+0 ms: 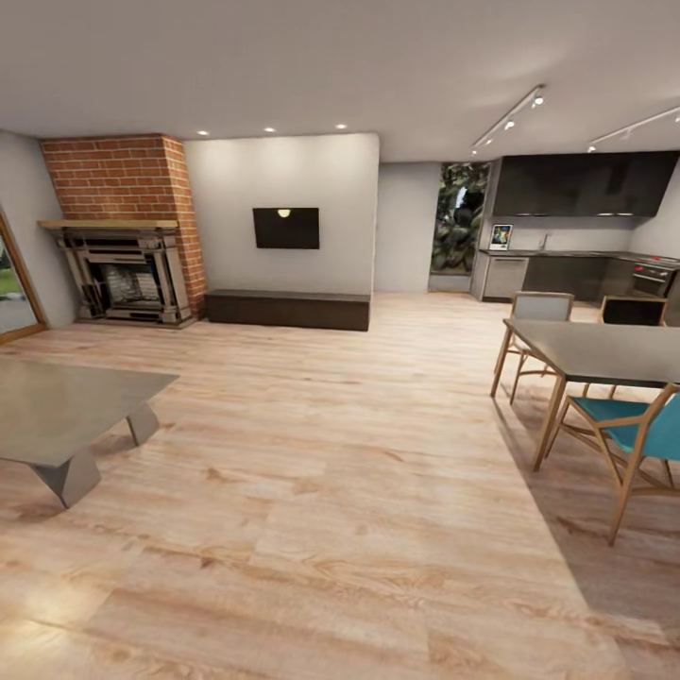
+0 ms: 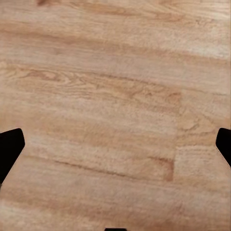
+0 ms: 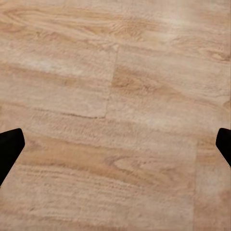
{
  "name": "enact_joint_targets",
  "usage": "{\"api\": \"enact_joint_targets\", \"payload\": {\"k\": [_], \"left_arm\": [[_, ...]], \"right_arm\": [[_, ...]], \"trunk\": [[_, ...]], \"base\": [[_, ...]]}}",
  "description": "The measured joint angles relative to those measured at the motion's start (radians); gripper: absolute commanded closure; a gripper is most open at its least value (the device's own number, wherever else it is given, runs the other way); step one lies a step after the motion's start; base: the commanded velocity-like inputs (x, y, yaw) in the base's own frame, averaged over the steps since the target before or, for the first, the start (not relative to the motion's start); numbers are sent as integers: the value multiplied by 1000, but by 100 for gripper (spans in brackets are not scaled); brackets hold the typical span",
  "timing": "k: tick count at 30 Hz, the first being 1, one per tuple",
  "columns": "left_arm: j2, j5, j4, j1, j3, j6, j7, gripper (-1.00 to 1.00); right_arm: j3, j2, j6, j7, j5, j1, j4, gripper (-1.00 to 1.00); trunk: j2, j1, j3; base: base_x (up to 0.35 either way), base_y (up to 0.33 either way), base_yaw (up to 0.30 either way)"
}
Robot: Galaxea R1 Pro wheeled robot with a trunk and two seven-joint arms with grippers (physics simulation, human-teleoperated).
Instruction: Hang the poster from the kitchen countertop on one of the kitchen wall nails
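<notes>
Head view: the poster (image 1: 501, 236) is way off at the far end of the room, propped upright on the kitchen countertop (image 1: 576, 254). Between here and that countertop there's open wood floor (image 1: 321, 453), with the dining table (image 1: 604, 351) and a teal chair (image 1: 633, 439) to the right of the path. Brick fireplace (image 1: 127, 236) sits far left of it.

Left wrist view: left gripper (image 2: 115, 144) over the floor, fingers spread wide, holding nothing.

Right wrist view: right gripper (image 3: 115, 147) same deal, fingers wide apart over planks.

Light wood plank floor (image 2: 110, 96), left end effector (image 2: 115, 144) fingertips (image 2: 9, 147) (black) spread wide
</notes>
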Motion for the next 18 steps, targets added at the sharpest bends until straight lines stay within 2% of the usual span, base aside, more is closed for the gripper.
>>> {"api": "enact_joint_targets", "payload": {"k": [18], "left_arm": [[0, 0, 0, 0, 0, 0, 0, -100]], "right_arm": [[1, -2, 2, 4, 1, 0, 32, -100]], "trunk": [[0, 0, 0]], "base": [[333, 0, 0]]}}
